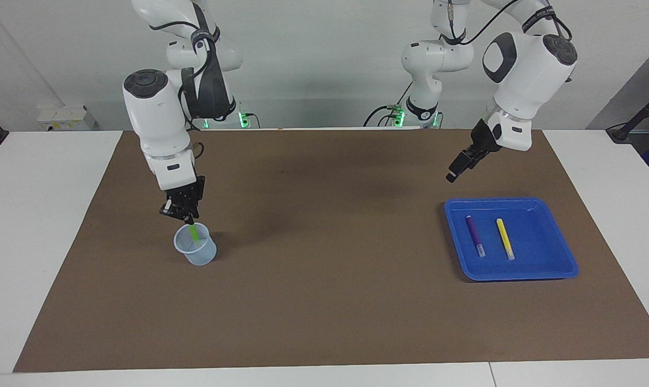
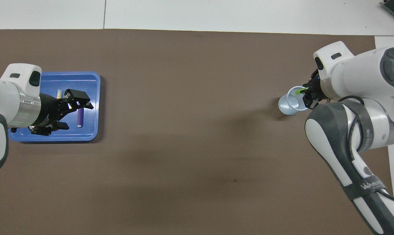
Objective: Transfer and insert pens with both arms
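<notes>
My right gripper [image 1: 185,215] [image 2: 305,95] is shut on the top of the green pen [image 1: 195,233] [image 2: 297,92], whose lower part stands inside a clear plastic cup [image 1: 196,253] [image 2: 289,106] toward the right arm's end of the table. The purple pen [image 1: 475,235] [image 2: 80,118] and the yellow pen [image 1: 505,238] [image 2: 59,94] lie side by side in a blue tray [image 1: 518,277] [image 2: 86,137] toward the left arm's end. My left gripper [image 1: 453,175] [image 2: 77,115] hangs open and holds nothing, up in the air over the tray's edge closest to the robots.
A brown mat [image 1: 330,301] covers most of the white table [image 1: 40,215]. A small white box [image 1: 61,117] sits off the mat by the wall at the right arm's end.
</notes>
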You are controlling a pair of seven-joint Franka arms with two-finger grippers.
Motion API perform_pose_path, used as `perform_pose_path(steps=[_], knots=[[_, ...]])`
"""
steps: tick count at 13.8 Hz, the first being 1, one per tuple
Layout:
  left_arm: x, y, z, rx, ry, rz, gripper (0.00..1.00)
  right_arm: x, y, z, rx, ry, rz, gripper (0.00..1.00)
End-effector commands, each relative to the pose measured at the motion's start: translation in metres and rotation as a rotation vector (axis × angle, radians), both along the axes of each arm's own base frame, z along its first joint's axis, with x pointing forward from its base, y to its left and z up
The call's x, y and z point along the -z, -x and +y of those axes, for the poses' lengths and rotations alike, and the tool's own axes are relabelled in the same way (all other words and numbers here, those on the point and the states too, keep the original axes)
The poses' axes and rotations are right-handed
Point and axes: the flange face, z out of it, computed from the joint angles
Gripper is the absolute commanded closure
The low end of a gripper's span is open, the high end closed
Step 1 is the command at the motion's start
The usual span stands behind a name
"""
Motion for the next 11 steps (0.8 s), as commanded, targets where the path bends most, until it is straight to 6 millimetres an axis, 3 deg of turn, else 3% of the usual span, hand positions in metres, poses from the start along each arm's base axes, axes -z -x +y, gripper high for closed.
perform_pose_path(steps=[1, 3, 5, 7, 8, 9, 11], knots=[[-0.004, 0.005, 0.004, 0.008, -0.019, -0.010, 0.00, 0.020, 0.009, -0.004, 0.026, 0.000, 0.008, 1.00], [-0.005, 0.003, 0.004, 0.008, -0.020, -0.020, 0.00, 0.039, 0.015, -0.003, 0.027, -0.009, -0.012, 1.00], [-0.007, 0.000, 0.007, 0.068, -0.062, -0.063, 0.00, 0.044, 0.015, -0.003, 0.030, -0.012, -0.017, 1.00], [-0.005, -0.004, 0.036, 0.244, -0.092, -0.107, 0.00, 0.058, 0.014, -0.014, 0.046, -0.016, -0.027, 1.00], [-0.002, -0.006, 0.045, 0.247, -0.094, -0.101, 0.00, 0.063, 0.014, -0.018, 0.048, -0.018, -0.033, 1.00], [0.004, -0.007, 0.056, 0.246, -0.102, -0.091, 0.00, 0.063, 0.014, -0.018, 0.052, -0.020, -0.033, 0.90], [0.014, -0.014, 0.063, 0.319, -0.148, -0.109, 0.00, 0.065, 0.014, -0.017, 0.072, -0.026, -0.029, 0.08]])
